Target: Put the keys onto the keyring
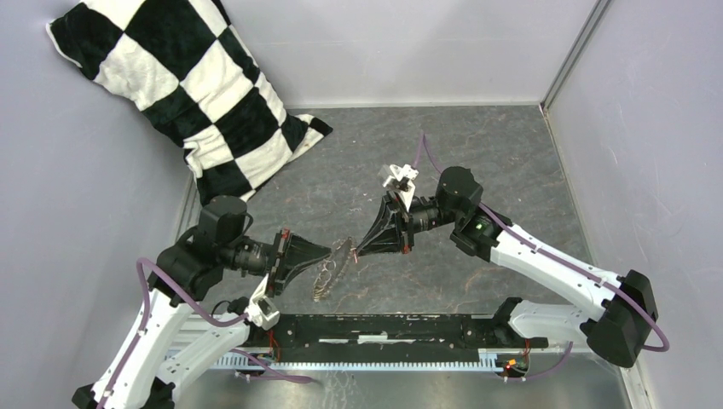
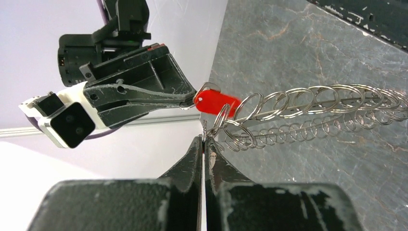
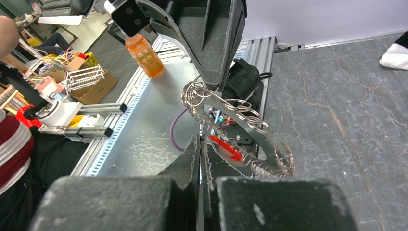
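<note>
The keyring [image 1: 326, 274] is a thin metal ring fringed with many small wire loops, and it hangs in the air above the grey floor. My left gripper [image 1: 334, 254] is shut on its edge; in the left wrist view the fingertips [image 2: 204, 138] pinch the wire while the ring [image 2: 312, 109] stretches to the right. My right gripper [image 1: 358, 251] is shut on the small metal loop of the red-tagged key [image 2: 216, 103], held against the ring's near end. In the right wrist view the red key [image 3: 226, 148] lies just beyond my right gripper [image 3: 199, 140], beside the keyring [image 3: 240, 108].
A black-and-white checked pillow [image 1: 196, 94] leans in the back left corner. A black rail [image 1: 384, 328] runs along the near edge between the arm bases. Pale lavender walls close in the left, back and right. An orange bottle [image 3: 143, 50] stands off the table.
</note>
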`<action>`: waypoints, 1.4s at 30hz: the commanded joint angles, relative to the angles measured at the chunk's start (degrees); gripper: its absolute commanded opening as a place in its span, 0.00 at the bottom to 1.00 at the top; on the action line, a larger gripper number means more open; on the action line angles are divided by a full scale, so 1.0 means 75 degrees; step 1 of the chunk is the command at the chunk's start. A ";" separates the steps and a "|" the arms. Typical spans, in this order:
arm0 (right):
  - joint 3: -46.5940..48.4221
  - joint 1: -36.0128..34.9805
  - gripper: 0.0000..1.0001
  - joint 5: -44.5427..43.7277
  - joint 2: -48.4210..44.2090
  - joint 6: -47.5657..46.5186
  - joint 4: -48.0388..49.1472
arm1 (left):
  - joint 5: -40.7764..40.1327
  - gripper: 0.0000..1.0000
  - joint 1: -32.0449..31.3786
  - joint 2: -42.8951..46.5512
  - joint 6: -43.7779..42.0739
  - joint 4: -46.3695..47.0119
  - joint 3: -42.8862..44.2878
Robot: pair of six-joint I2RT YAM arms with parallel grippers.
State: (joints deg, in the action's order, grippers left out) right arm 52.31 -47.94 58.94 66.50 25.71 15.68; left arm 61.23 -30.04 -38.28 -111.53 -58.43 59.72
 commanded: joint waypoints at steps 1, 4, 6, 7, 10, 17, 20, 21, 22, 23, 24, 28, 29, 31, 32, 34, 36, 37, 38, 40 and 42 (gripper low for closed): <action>0.0400 -0.0097 0.01 0.0285 0.0028 0.0118 0.0258 | 0.1023 0.02 -0.0015 -0.0010 0.0413 0.0582 0.0357; 0.0434 -0.0111 0.01 0.0435 -0.0057 0.0018 0.0232 | 0.1300 0.02 -0.0014 0.0001 0.1714 0.1272 0.0434; 0.0467 -0.0108 0.01 0.0502 -0.0160 -0.0145 0.0111 | 0.1417 0.02 -0.0014 0.0031 0.2725 0.1878 0.0467; 0.0488 -0.0107 0.01 0.0514 -0.0223 -0.0217 0.0079 | 0.1466 0.02 -0.0015 0.0032 0.3211 0.2190 0.0488; 0.0836 -0.0110 0.01 0.0414 -0.0367 -0.1095 -0.0788 | 0.1583 0.02 -0.0014 -0.0048 0.3883 0.2283 0.0636; 0.2070 -0.0097 0.01 -0.0259 -0.0440 -0.3230 -0.3352 | 0.1626 0.02 -0.0014 -0.0283 0.4976 0.2424 0.0991; 0.2638 -0.0082 0.00 -0.0760 -0.0494 -0.3949 -0.4044 | 0.1658 0.02 -0.0014 -0.0340 0.5534 0.2494 0.1076; 0.2778 -0.0069 0.00 -0.1004 -0.0529 -0.4146 -0.4156 | 0.1681 0.02 -0.0020 -0.0350 0.5664 0.2494 0.1099; 0.2955 -0.0067 0.00 -0.1295 -0.0562 -0.4348 -0.4360 | 0.1690 0.02 -0.0015 -0.0365 0.5755 0.2489 0.1121; 0.3146 -0.0065 0.00 -0.1578 -0.0573 -0.4604 -0.4588 | 0.1707 0.02 -0.0017 -0.0384 0.5848 0.2494 0.1144; 0.3381 -0.0065 0.01 -0.1902 -0.0590 -0.4832 -0.4842 | 0.1714 0.02 -0.0020 -0.0391 0.6034 0.2537 0.1163; 0.3806 -0.0046 0.01 -0.2923 -0.0748 -0.5476 -0.4974 | 0.1711 0.02 -0.0018 -0.0407 0.8373 0.3948 0.1041; 0.3829 -0.0044 0.01 -0.3171 -0.0776 -0.5681 -0.4958 | 0.1639 0.02 -0.0014 -0.0430 0.9864 0.5021 0.0891; 0.3759 -0.0044 0.00 -0.3474 -0.0824 -0.6214 -0.4900 | 0.1519 0.02 -0.0014 -0.0461 1.2197 0.6884 0.0517; 0.3632 -0.0042 0.01 -0.3520 -0.0847 -0.6435 -0.4823 | 0.1548 0.02 -0.0014 -0.0469 1.2752 0.7317 0.0422; 0.3460 -0.0048 0.01 -0.3296 -0.0830 -0.6982 -0.4750 | 0.1724 0.02 -0.0018 -0.0527 1.3534 0.7682 0.0387; 0.3415 -0.0052 0.01 -0.2911 -0.0793 -0.7741 -0.4861 | 0.2086 0.02 -0.0020 -0.0678 1.4087 0.7714 0.0546; 0.3367 -0.0052 0.01 -0.2841 -0.0835 -0.8180 -0.4868 | 0.2341 0.02 -0.0023 -0.0800 1.4169 0.7540 0.0726; 0.3311 -0.0055 0.01 -0.2820 -0.0898 -0.8571 -0.4846 | 0.2562 0.02 -0.0028 -0.0926 1.4173 0.7212 0.0919; 0.3332 -0.0045 0.01 -0.2794 -0.0956 -0.9004 -0.4778 | 0.2855 0.02 -0.0026 -0.1152 1.4169 0.6585 0.1264; 0.3517 -0.0049 0.01 -0.2468 -0.0840 -0.9322 -0.4838 | 0.3117 0.02 -0.0026 -0.1333 1.4196 0.6166 0.1505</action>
State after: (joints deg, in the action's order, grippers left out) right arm 77.49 -48.38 37.36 60.34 -33.76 -21.21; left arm 78.15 -30.04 -46.06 -13.23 -10.09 65.80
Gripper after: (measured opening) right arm 0.011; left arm 0.043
